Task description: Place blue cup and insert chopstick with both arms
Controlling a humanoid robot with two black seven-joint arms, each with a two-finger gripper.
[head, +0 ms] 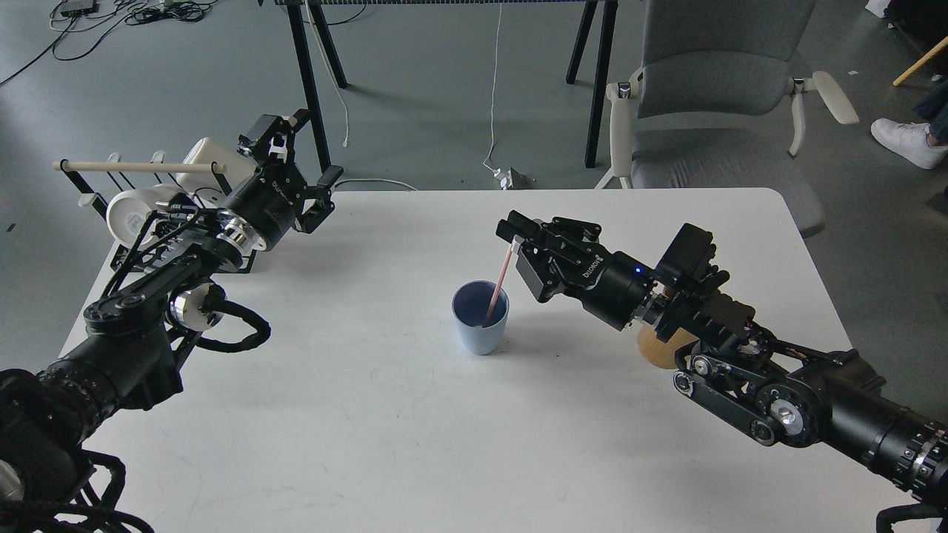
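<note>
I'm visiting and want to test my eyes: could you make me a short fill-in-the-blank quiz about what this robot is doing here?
1. The pink chopstick has its lower end inside the ____ cup.
2. The upper end of the chopstick is held by the ____ gripper.
3. The left gripper holds ____.
4. The cup stands upright on the white ____.

Missing words: blue; right; nothing; table

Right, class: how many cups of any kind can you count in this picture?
4: the blue cup mid-table, holding a pink chopstick, two white mugs on the rack at far left, and a tan wooden cup partly hidden by the right gripper. Others may hide behind the left arm.
</note>
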